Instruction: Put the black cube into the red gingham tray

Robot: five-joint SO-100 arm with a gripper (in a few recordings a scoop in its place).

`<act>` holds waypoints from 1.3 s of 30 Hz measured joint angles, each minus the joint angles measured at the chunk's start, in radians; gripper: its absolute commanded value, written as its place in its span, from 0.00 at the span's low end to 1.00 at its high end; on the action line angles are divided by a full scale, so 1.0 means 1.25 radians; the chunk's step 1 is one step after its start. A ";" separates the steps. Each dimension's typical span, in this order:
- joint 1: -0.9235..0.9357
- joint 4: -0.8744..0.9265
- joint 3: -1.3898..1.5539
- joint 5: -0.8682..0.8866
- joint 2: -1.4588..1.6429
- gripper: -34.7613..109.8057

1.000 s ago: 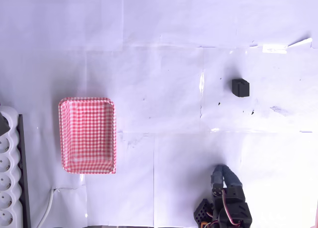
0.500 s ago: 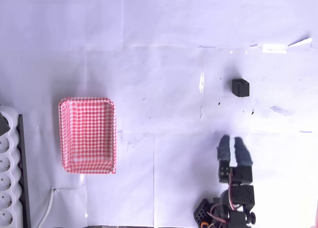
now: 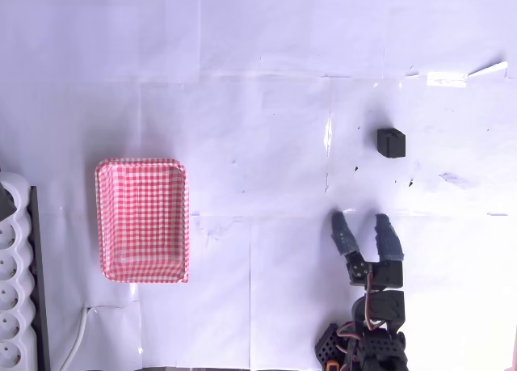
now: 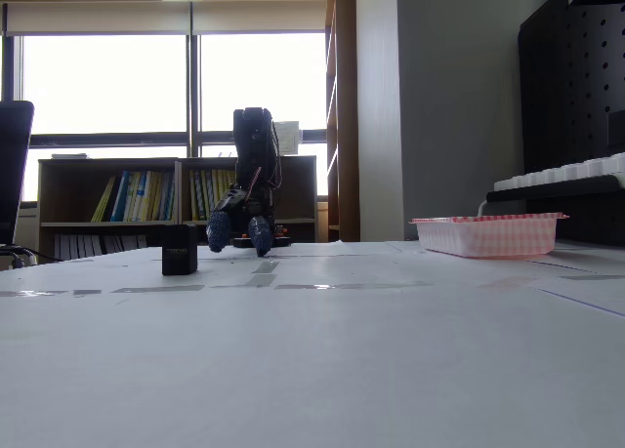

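Hovering with fingers spread apart, the gripper [image 3: 361,227] sat near the cube [image 3: 391,142] without touching it; the tray [image 3: 143,220] lay well apart at the overhead view's left.

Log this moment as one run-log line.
phase: approach | gripper: open, empty, short of black cube | black cube: on table, untouched | red gingham tray: empty

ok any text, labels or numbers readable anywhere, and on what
None can be read.
Book spines on the shelf: too small and blurred.
Black cube: no lettering legible.
Red gingham tray: checked pattern, no words.
Power strip: no markings legible.
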 measured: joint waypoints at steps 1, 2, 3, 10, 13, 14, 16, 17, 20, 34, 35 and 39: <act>-0.005 -0.013 0.017 -0.001 0.022 0.56; -0.004 -0.027 0.038 -0.011 0.049 0.57; 0.005 -0.043 0.056 -0.023 0.076 0.58; 0.037 -0.244 0.234 -0.063 0.349 0.61; 0.049 -0.292 0.287 -0.077 0.422 0.61; 0.054 -0.298 0.301 -0.079 0.438 0.61; 0.063 -0.307 0.323 -0.081 0.460 0.61; 0.064 -0.309 0.335 -0.082 0.471 0.61; 0.079 -0.306 0.373 -0.094 0.482 0.61; 0.072 -0.184 0.617 -0.106 0.566 0.60; 0.069 -0.172 0.632 -0.106 0.568 0.60; 0.054 -0.139 0.688 -0.106 0.588 0.60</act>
